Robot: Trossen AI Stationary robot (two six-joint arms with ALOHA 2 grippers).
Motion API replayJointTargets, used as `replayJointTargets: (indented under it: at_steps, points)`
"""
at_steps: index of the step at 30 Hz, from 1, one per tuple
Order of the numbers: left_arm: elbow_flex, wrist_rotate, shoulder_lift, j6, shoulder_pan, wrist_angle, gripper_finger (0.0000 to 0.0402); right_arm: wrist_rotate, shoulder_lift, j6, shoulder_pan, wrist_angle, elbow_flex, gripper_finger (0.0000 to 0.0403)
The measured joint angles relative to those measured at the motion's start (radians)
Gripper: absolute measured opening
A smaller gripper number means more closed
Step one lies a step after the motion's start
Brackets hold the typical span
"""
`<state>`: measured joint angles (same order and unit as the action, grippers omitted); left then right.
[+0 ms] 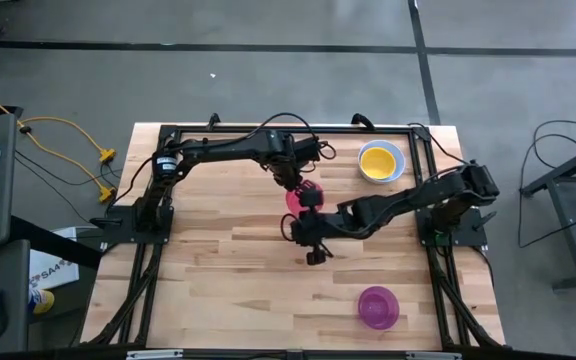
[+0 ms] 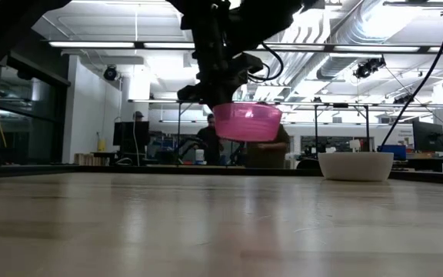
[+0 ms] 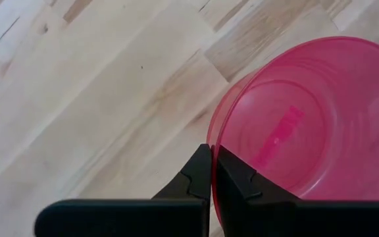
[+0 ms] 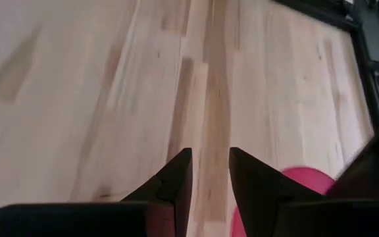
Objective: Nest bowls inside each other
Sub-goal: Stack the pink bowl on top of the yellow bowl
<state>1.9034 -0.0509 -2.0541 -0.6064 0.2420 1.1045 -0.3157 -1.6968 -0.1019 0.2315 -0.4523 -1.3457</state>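
The left gripper (image 3: 212, 172) was pinching the rim of the pinkish-red bowl (image 1: 298, 196), one finger inside the wall and one outside, pressed nearly together on the thin plastic. That edge grip suited a bowl too wide to span, and it left the bowl's underside free, which would let it drop into another bowl. In the low view the bowl (image 2: 247, 121) hung clear of the bench (image 2: 206, 223), well above the wood, near the middle of the bench in the high view.

The right gripper (image 1: 315, 252) hovered just beside the carried bowl, over bare wood, its fingers spread and holding nothing. It seemed to be waiting out of the way.

The carried bowl pointed mouth up, its rim close to level, so its axis ran roughly vertical. Being round, it had no long side to line up, and only the upright pose mattered for nesting.

The likely target was the light blue bowl (image 1: 394, 170) at the back right of the bench, which already held the yellow bowl (image 1: 379, 160). The purple bowl (image 1: 378, 306) sat alone near the front edge, well apart from the others.
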Motion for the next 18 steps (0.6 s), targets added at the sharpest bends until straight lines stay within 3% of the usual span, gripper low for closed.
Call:
replayJointTargets:
  at_steps: [18]
  points:
    - [0.001, 0.062, 0.000, 0.061, 0.008, 0.022, 0.0003, -0.026, -0.007, 0.132, -0.003, -0.039, 0.000, 0.0094]
